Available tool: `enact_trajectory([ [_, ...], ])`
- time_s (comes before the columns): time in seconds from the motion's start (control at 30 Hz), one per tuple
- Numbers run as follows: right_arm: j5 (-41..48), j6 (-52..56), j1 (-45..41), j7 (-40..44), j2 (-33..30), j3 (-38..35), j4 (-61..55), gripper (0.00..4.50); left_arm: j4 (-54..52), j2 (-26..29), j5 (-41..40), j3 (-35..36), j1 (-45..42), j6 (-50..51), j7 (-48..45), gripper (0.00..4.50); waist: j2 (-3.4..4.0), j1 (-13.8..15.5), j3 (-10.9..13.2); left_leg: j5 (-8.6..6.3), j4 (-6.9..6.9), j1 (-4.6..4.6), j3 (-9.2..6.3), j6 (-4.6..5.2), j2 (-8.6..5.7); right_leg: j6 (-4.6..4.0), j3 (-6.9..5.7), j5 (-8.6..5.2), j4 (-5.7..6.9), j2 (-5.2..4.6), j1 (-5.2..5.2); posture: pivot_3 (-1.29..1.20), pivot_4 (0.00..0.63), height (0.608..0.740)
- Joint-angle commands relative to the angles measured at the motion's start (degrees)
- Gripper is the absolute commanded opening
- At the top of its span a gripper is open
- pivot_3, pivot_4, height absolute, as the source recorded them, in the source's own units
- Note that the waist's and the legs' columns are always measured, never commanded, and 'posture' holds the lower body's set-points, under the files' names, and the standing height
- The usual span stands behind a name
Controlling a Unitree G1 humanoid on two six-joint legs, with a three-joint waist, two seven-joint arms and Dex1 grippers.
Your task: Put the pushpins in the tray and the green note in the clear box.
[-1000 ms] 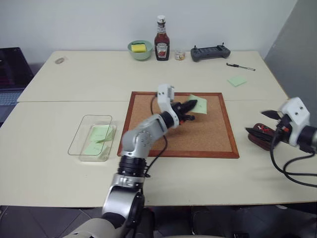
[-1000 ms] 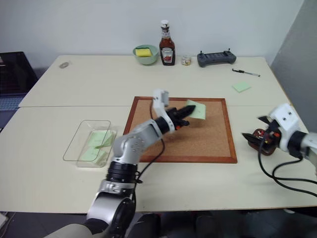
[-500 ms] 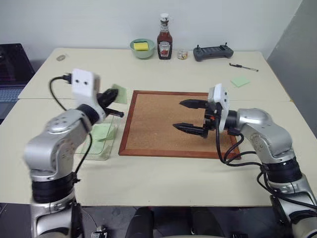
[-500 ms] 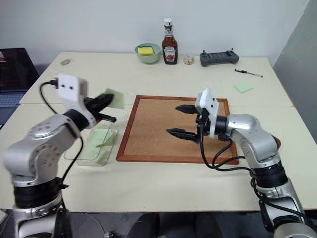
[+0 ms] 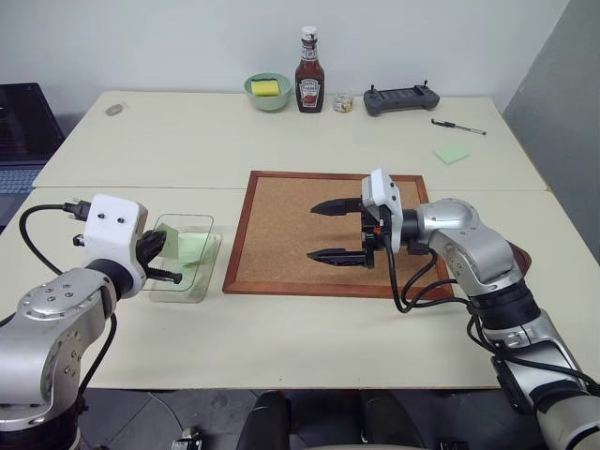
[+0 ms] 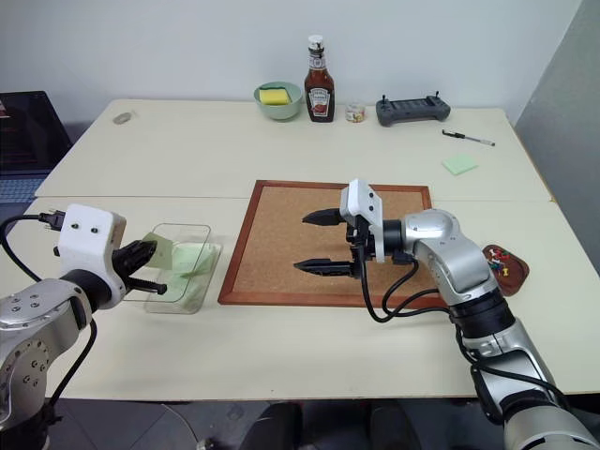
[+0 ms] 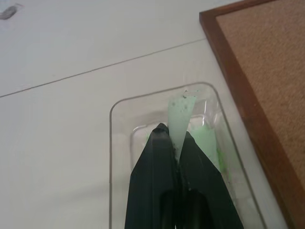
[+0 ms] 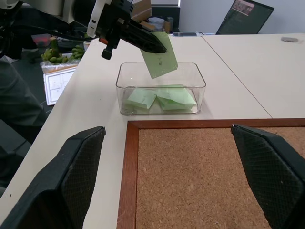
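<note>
My left gripper (image 5: 161, 261) is shut on the green note (image 8: 159, 59), a pale slip held by one end just above the clear box (image 5: 165, 292). The note (image 7: 181, 112) sticks out past the fingertips, over the box's rim (image 7: 112, 143). Other green slips (image 8: 162, 98) lie inside the box. My right gripper (image 5: 325, 231) stands wide open over the corkboard (image 5: 281, 248), pointing toward the box, with nothing between its fingers. The reddish-brown tray (image 6: 506, 267) sits at the right behind my right arm. The pushpins (image 6: 498, 253) show as tiny specks in it.
Along the far edge stand a ketchup bottle (image 5: 307, 70), a green bowl (image 5: 265, 91) with a yellow sponge, a black controller (image 5: 398, 99) and a pen (image 5: 457, 127). A green sticky pad (image 5: 450, 154) lies at the far right. A laptop (image 5: 19, 122) sits far left.
My left gripper carried the green note from the corkboard leftward to above the clear box. My right gripper swung from beside the tray to over the corkboard, still open.
</note>
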Motion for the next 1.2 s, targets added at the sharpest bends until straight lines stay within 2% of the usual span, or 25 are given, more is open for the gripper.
enact_trajectory([
  [0.03,-0.4,-1.2,-0.9,1.1,0.5,-0.2,-0.9,4.49,-2.0,1.0,2.0,0.9,1.2,-1.0,0.0,0.19,0.00,0.0,0.0,0.00,0.00,0.00,0.00,0.00,0.00,0.00,0.00,0.00,0.00,0.00,0.00,0.00,0.150,0.740],
  [0.27,-0.9,-1.1,-1.0,1.8,0.9,-0.3,-0.9,4.50,-1.8,1.0,4.6,1.1,2.2,-3.0,0.2,1.62,0.00,0.0,0.0,0.00,0.00,0.00,0.01,0.00,0.00,-0.01,0.01,0.00,0.01,0.00,-0.02,0.00,0.150,0.740],
  [0.3,-0.9,-1.0,-0.9,1.9,0.9,-0.3,-1.0,4.50,-1.9,1.0,4.8,1.0,2.2,-3.1,0.1,1.95,0.00,0.0,0.0,0.00,0.00,0.00,0.01,0.00,0.00,-0.01,0.01,0.00,0.01,0.00,-0.02,0.00,0.150,0.740],
  [0.47,-1.4,-0.9,-0.9,2.4,0.9,-0.3,-1.0,4.50,-2.0,3.3,6.5,-0.4,2.5,-3.9,-0.8,2.95,0.00,0.0,0.0,0.00,-0.01,0.00,0.02,0.00,0.01,-0.01,0.01,0.00,0.01,0.00,-0.03,0.00,0.150,0.740],
  [0.6,-1.0,-0.3,-0.8,1.9,1.0,-1.1,-1.4,4.50,-1.1,3.2,7.0,-0.3,-0.8,-7.4,-1.3,3.77,0.00,0.0,0.0,0.00,-0.01,0.00,0.03,0.00,0.00,-0.02,0.02,0.00,0.01,-0.01,-0.03,0.00,0.150,0.740],
  [0.77,-0.8,-1.1,2.8,-4.9,1.4,-5.8,-3.7,4.50,-0.4,-5.8,2.7,-3.8,-10.0,-13.6,-2.4,3.77,-0.04,0.4,0.0,0.00,0.03,-0.04,0.01,0.00,-0.03,-0.02,-0.03,0.00,-0.01,-0.04,0.02,0.00,0.150,0.740],
  [1.0,-3.1,-4.4,13.6,-16.7,0.8,-14.1,-6.6,4.50,5.5,-14.0,7.3,-18.1,-12.5,-25.3,-3.3,3.77,-0.04,0.2,0.0,-0.01,0.00,-0.13,0.05,-0.01,-0.02,-0.03,0.01,0.01,0.02,-0.04,-0.09,0.00,0.150,0.740],
  [1.2,-6.4,-7.7,21.5,-24.8,1.2,-17.4,-8.3,4.50,16.2,-17.6,7.4,-22.7,-13.0,-33.5,-8.9,3.77,-0.02,-0.3,0.0,0.00,0.04,-0.22,0.15,0.00,0.02,-0.02,0.10,0.01,0.10,0.01,-0.25,0.00,0.150,0.740],
])
